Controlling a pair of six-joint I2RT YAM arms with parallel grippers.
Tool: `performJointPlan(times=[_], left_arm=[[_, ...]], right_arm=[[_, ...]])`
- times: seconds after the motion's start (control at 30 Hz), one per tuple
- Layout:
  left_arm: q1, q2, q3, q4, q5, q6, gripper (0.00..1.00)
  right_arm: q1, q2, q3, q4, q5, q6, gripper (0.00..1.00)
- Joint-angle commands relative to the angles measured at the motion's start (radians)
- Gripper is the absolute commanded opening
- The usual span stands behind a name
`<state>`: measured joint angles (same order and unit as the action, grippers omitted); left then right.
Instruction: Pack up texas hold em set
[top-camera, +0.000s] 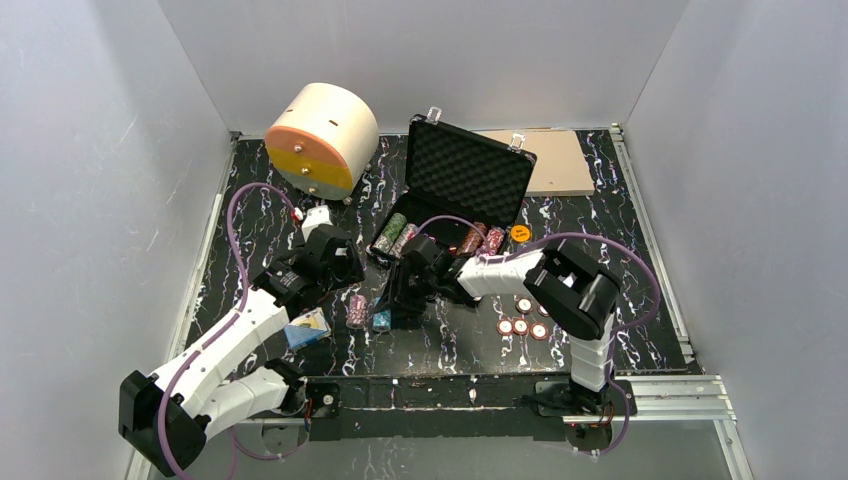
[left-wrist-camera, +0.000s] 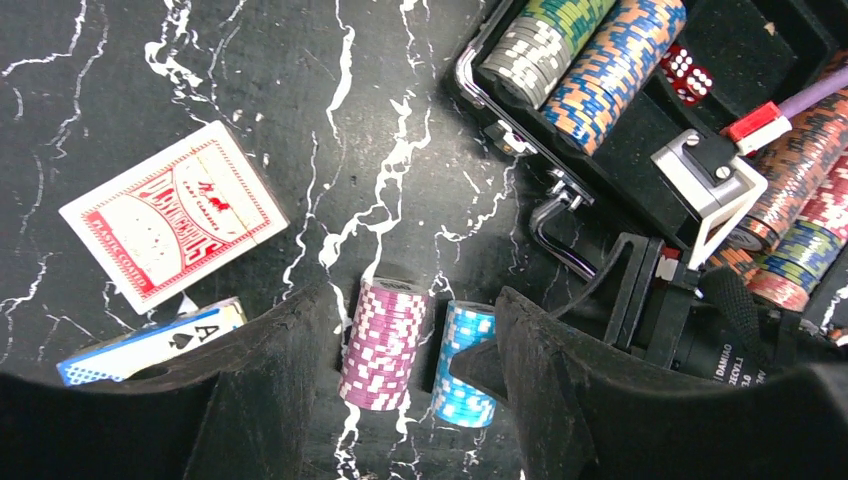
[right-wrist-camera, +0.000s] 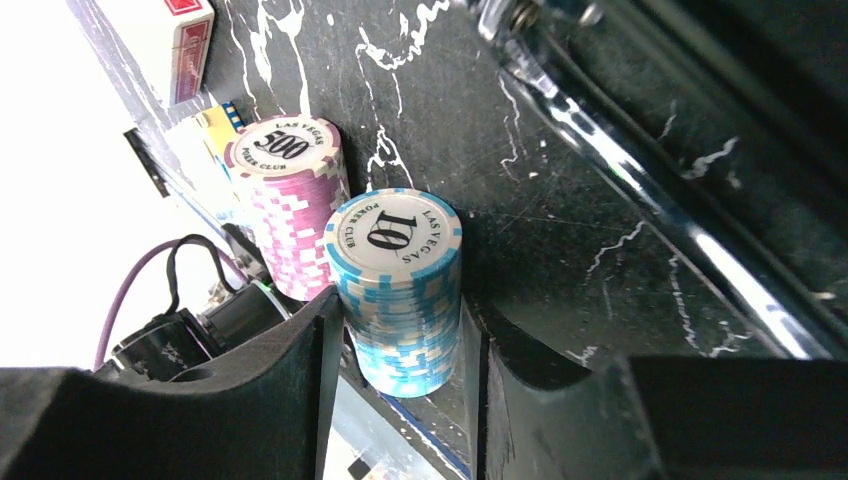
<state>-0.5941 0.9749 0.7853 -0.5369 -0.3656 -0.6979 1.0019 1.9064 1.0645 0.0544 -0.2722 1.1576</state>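
Observation:
The black briefcase (top-camera: 465, 172) lies open at the table's middle, with striped chip rows (top-camera: 390, 233) and red dice (left-wrist-camera: 688, 72) in its foam base (left-wrist-camera: 765, 45). A pink chip stack (top-camera: 357, 308) and a blue chip stack (top-camera: 381, 320) lie in front of it. My right gripper (top-camera: 398, 300) is closed round the blue stack (right-wrist-camera: 400, 290), which lies on its side; the pink stack (right-wrist-camera: 285, 200) is beside it. My left gripper (left-wrist-camera: 415, 300) hovers open over the pink stack (left-wrist-camera: 385, 345), with the blue stack (left-wrist-camera: 465, 365) by its right finger. The red deck (left-wrist-camera: 175, 215) and the blue deck (left-wrist-camera: 150, 345) lie to the left.
Several round buttons (top-camera: 522, 322) lie at the front right and an orange one (top-camera: 520, 233) lies by the case. A big cream cylinder (top-camera: 322, 140) stands at the back left. A flat tan board (top-camera: 550, 160) lies behind the lid. The two grippers are close together.

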Motion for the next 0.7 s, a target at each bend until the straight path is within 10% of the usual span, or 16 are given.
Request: performJointPlan(times=[0.0,0.67], left_arm=[[-0.006,-0.013,0.030,-0.018,-0.090,0.051,0.60],[-0.006,0.028,0.045,0.018,-0.073,0.154,0.61]], right_arm=[[0.033,0.051,-0.023,0.038,0.023,0.074,0.24],[0.037,0.145,0.106,-0.010,0.085,0.052,0.24]])
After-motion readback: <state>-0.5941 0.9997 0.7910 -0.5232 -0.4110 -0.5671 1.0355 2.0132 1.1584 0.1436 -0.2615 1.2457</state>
